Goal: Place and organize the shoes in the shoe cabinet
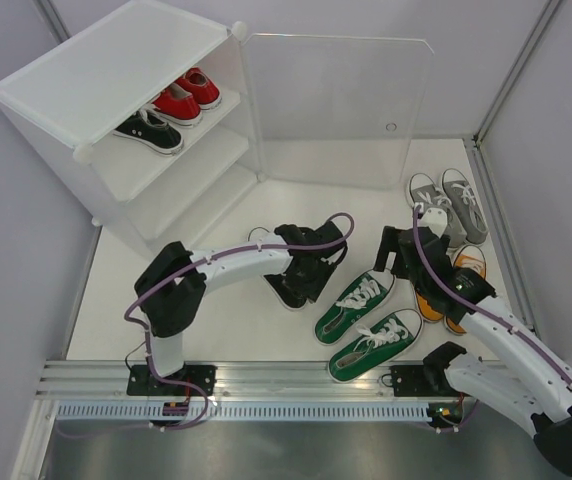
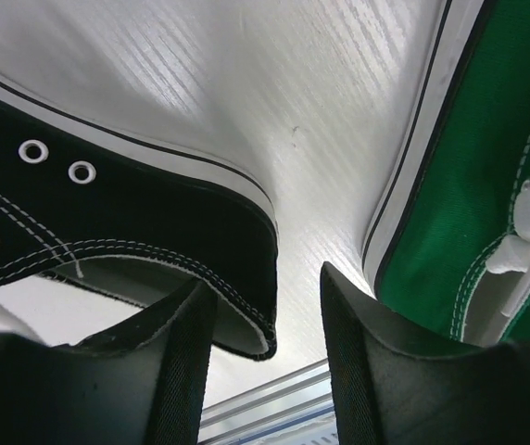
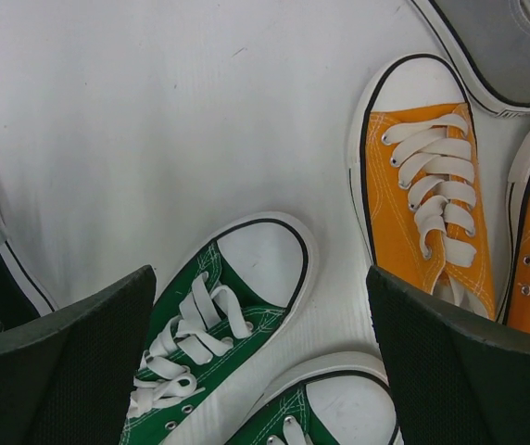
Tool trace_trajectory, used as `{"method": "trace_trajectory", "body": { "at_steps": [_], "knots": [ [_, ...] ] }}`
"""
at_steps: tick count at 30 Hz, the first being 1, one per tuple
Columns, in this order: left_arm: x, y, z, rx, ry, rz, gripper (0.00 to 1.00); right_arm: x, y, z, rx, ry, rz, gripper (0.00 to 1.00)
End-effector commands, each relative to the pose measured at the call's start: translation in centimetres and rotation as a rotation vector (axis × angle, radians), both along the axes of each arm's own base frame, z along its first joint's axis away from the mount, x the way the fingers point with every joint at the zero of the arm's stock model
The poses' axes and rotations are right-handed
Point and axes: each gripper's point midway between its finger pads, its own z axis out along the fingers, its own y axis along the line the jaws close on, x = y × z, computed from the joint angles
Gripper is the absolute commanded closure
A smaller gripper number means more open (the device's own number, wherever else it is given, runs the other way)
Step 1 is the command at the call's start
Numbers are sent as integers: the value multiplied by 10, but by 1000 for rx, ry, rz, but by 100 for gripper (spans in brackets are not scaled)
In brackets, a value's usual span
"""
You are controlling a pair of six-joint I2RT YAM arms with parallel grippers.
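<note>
From above, your left gripper [image 1: 303, 272] sits over the black canvas lace-up sneaker [image 1: 285, 293], with the white translucent plastic shoe cabinet [image 1: 116, 70] at its ten o'clock. In the left wrist view its jaws stand half-parted astride the heel wall, unclamped; squeeze squarely, clear of the green canvas sneaker [image 2: 469, 185] at three o'clock. In the right wrist view your right gripper [image 3: 265, 371] hangs wide open and empty, with the orange canvas sneaker [image 3: 427, 195] at one o'clock.
</note>
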Motion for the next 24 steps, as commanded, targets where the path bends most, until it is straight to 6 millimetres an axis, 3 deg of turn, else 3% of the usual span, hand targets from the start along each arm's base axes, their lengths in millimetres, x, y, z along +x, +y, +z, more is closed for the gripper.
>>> {"method": "trace_trajectory", "body": {
  "at_steps": [1, 7, 11, 14, 17, 18, 23, 24],
  "knots": [
    [-4, -6, -13, 33, 6, -50, 48, 3, 6, -7, 17, 7, 9, 2],
    [-7, 6, -29, 96, 10, -35, 54, 2, 10, -20, 26, 30, 23, 2],
    [-4, 8, -18, 85, -22, -31, 70, 1, 11, -24, 28, 36, 33, 2],
    [1, 4, 6, 49, -55, -33, 83, 1, 13, -22, 35, 31, 40, 2],
    [9, -2, 47, 18, -98, -21, 93, 2, 13, -16, 35, 19, 45, 2],
    [8, 5, 58, 38, -104, -12, 96, 2, 13, -15, 36, 16, 46, 2],
    [22, 5, 127, -12, -205, 42, 98, 2, 12, -11, 35, 4, 46, 2],
    [20, 14, 136, 11, -201, 49, 98, 2, 12, -10, 35, 3, 49, 2]
  ]
}}
